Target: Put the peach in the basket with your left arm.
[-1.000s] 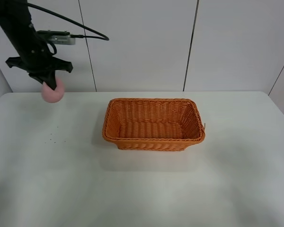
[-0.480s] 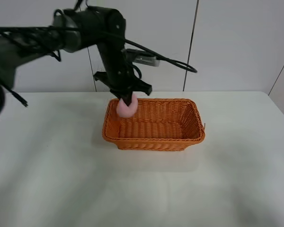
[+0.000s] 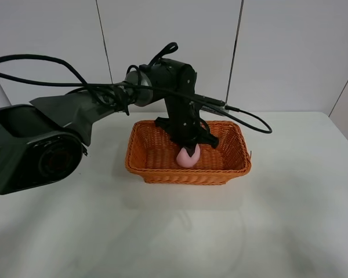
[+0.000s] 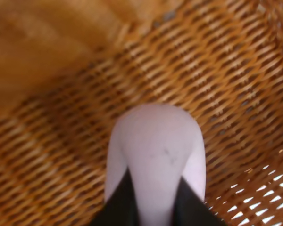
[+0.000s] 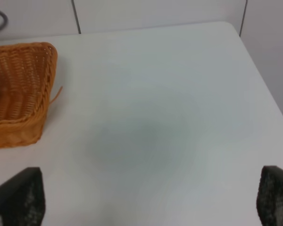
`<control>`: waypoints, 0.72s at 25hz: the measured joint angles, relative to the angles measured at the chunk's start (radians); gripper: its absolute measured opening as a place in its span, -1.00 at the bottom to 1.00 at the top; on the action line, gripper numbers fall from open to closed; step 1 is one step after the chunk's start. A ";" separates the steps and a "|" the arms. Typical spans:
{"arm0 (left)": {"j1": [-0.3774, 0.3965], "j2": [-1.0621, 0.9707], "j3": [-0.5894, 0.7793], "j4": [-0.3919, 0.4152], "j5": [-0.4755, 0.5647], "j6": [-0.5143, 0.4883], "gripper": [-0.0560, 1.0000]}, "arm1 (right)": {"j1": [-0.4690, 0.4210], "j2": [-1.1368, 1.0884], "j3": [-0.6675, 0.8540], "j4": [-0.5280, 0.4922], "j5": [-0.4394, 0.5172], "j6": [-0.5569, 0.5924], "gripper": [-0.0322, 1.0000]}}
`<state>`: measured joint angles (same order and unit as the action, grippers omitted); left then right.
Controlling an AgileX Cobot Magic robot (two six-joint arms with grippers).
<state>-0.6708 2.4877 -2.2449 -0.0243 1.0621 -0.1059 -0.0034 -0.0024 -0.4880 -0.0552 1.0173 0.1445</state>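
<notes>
The orange wicker basket (image 3: 188,175) stands on the white table, just behind its middle. My left arm reaches into it from above. My left gripper (image 3: 188,152) is shut on the pale pink peach (image 3: 189,157) and holds it low inside the basket, near the floor. In the left wrist view the peach (image 4: 155,150) sits between two black fingers (image 4: 120,205), with the basket weave (image 4: 226,70) close behind it. My right gripper (image 5: 148,202) is open and empty over the bare table, to the right of the basket (image 5: 19,89).
The white table (image 3: 58,220) spreads around the basket. A panelled white wall (image 3: 278,52) stands right behind it. The left arm's black cable (image 3: 249,119) trails over the basket's back right corner.
My left arm swung from the far left to over the basket, carrying the peach, then lowered it inside toward the basket's middle.
</notes>
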 joint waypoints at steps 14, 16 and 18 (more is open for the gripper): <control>0.047 -0.044 -0.118 -0.009 0.108 -0.001 0.70 | 0.000 0.000 0.000 0.001 0.000 0.000 0.41; 0.069 -0.086 -0.137 -0.001 0.109 0.000 0.70 | 0.000 0.000 0.000 0.001 0.000 0.000 0.41; 0.093 -0.117 -0.145 0.016 0.109 0.005 0.70 | 0.000 0.000 0.000 0.001 0.000 0.000 0.41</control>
<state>-0.5783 2.3710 -2.3896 -0.0081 1.1711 -0.1012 -0.0034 -0.0024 -0.4880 -0.0544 1.0173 0.1445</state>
